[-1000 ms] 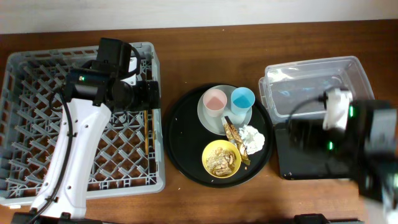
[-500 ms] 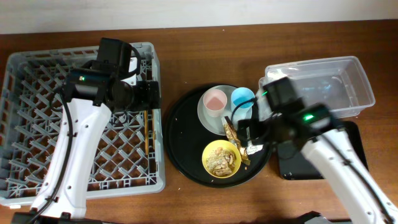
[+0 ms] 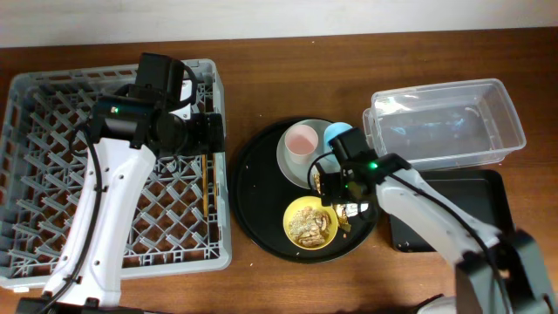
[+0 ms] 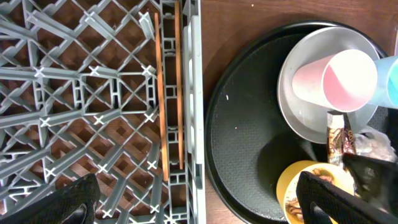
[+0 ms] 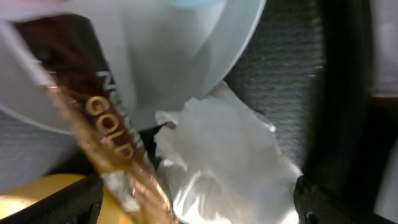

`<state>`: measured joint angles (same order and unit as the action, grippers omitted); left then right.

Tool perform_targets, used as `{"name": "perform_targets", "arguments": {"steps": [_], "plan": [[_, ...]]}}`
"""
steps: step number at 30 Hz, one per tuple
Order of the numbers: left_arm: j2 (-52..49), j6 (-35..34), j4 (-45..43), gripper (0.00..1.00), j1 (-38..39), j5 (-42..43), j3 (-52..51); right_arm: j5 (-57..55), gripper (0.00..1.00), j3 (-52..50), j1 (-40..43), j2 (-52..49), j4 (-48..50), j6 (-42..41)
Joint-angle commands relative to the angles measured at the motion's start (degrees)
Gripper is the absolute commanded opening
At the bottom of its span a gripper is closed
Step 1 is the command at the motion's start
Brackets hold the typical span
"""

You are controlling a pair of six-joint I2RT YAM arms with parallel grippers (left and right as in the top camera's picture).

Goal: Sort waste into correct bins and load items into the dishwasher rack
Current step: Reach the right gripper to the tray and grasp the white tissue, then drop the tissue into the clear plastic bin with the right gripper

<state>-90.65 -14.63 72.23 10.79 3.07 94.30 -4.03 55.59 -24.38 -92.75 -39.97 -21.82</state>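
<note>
- Our right claw (image 5: 199,190) is spread wide. Its dark fingers (image 5: 53,202) stand on either side of the crumpled white napkin (image 5: 227,155), and nothing is pinched between them.
- Just beside the napkin lies the gold-brown wrapper (image 5: 93,118), with one end over the rim of the pale plate (image 5: 161,56).
- From overhead we see this claw over the round black tray (image 3: 257,196). The tray carries the plate, the pink cup (image 3: 301,139), the light-blue cup (image 3: 335,133), which the arm partly hides, and the yellow bowl (image 3: 290,218) with beige food scraps (image 3: 312,225).
- Our left claw (image 4: 199,199) is spread too, gripping nothing, above the right edge of the grey rack (image 4: 74,93).
- The two chopsticks (image 4: 177,93) lie side by side in the rack along that edge.
- The clear tub (image 3: 445,122) and the shallow black tray (image 3: 475,205) sit beyond the round tray, on the side away from the rack.
</note>
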Motion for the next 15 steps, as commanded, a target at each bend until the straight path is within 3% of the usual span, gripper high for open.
{"name": "perform_targets", "arguments": {"steps": [1,3,5,6,11,15], "plan": [[0.0,-0.1,0.1,0.99,-0.1,0.4,0.6,0.2,0.99,-0.4,-0.3,-4.5,0.6,0.5],[0.0,-0.1,0.1,0.99,-0.1,0.4,0.6,0.4,1.0,-0.4,-0.3,-5.9,0.5,0.5],[0.0,-0.1,0.1,0.99,-0.1,0.4,0.6,0.4,0.91,-0.4,-0.3,-6.1,0.3,0.6],[0.0,-0.1,0.1,0.99,-0.1,0.4,0.6,0.4,0.8,-0.2,-0.3,-5.3,-0.2,0.6],[0.0,-0.1,0.1,0.99,-0.1,0.4,0.6,0.4,0.04,3.3,-0.3,-1.0,-4.1,1.9],[0.0,-0.1,0.1,0.99,-0.1,0.4,0.6,0.3,0.04,7.9,-0.3,4.4,-9.9,2.1]]}}
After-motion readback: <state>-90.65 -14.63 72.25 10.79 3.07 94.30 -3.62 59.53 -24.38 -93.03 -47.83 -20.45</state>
